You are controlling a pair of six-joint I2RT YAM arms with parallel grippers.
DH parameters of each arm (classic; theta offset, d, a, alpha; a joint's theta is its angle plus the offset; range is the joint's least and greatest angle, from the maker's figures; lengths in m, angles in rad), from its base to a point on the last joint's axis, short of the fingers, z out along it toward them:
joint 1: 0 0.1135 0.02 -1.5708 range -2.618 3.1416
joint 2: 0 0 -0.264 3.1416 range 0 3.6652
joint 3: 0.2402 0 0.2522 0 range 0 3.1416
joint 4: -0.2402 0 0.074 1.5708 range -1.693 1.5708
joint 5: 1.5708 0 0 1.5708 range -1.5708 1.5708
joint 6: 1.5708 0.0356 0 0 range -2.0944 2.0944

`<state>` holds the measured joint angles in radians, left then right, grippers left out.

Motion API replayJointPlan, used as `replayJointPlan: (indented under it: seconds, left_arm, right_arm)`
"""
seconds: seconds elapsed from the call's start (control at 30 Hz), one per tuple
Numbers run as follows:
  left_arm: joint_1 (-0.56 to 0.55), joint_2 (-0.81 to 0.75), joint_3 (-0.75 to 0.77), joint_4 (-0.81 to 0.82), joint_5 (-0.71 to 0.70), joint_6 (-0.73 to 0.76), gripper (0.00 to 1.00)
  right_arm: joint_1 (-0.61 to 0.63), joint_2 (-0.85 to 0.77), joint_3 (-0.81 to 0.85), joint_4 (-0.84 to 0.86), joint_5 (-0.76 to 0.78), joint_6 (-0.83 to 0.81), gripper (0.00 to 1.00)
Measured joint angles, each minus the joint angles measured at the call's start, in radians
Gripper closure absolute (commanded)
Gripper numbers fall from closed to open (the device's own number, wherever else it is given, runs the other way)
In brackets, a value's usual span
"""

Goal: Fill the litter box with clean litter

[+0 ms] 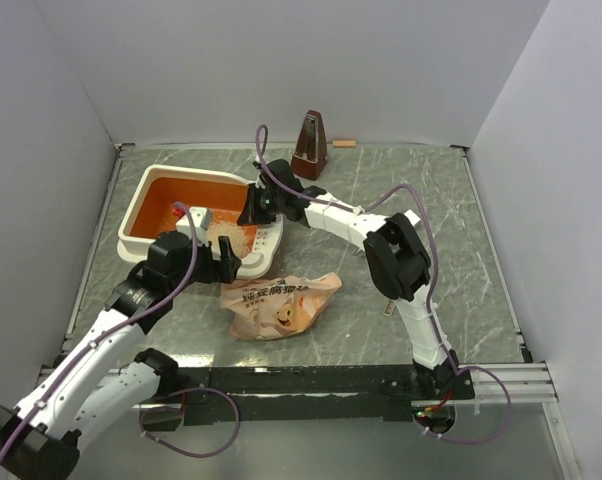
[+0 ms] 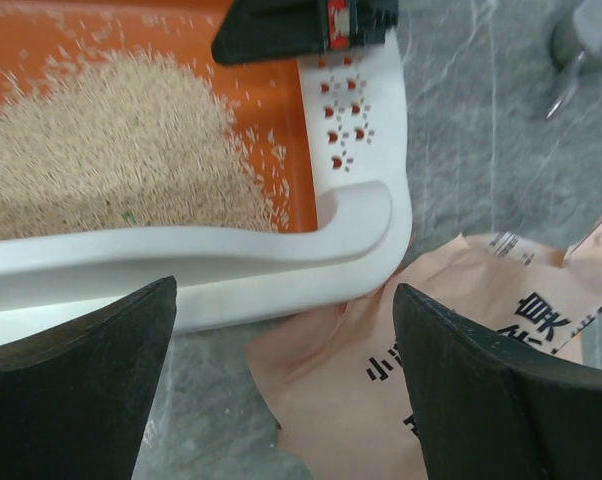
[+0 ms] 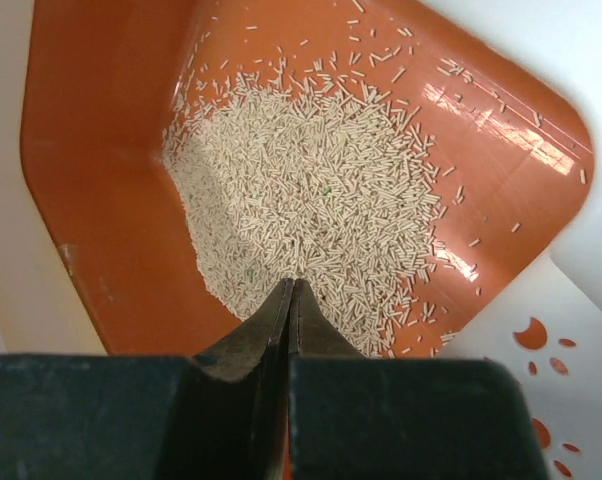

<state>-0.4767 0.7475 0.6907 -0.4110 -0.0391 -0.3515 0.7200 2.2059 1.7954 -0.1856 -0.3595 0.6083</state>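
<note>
Nearest the arm bases: left end effector, spread about as wide as it goes and gripping nothing, hovering over the near rim of the litter box. Just beside that rim's right corner, crumpled on the bench: a tan bag, lying flat and looking emptied.

On the bag, black Chinese characters, cut off by the fingers in the left wrist view but partly readable from above. One may be 小, but hard to tell. Also a cartoon face, seen from the top. No other brand or label legible anywhere.

Further in: clean litter, a loose heap of pale pellets on the orange floor, piled at the box's right end against the perforated step. Bare orange floor beyond it toward the left end. Long axis of the box running roughly left to right across the bench.

Above the heap: right end effector, pinched fully together with nothing between the fingers, tips pointing down at the near edge of the pile. Litter directly below and just ahead of those tips, so clearly the nearer arm. Left one apart from the pile, outside the rim.

Probably most of the pour done. Likely next: pushing the heap leftward along the long axis to level it.

Farthest back, near the rear wall: a brown metronome, well apart from the box.
</note>
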Motion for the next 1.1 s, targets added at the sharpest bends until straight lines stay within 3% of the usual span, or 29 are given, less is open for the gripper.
replayJointPlan:
  seconds: [0.23, 0.73, 1.1]
  left_arm:
    - [0.013, 0.086, 0.0, -0.021, 0.024, -0.01, 0.26]
    - [0.047, 0.243, 0.047, -0.018, 0.023, -0.004, 0.27]
    - [0.048, 0.347, 0.108, 0.019, 0.114, -0.006, 0.31]
  right_arm:
    - [0.0, 0.021, 0.084, -0.041, 0.02, -0.004, 1.0]
    - [-0.039, 0.209, 0.349, -0.182, 0.174, 0.018, 1.0]
    - [-0.056, 0.192, 0.344, -0.221, 0.336, -0.042, 1.0]
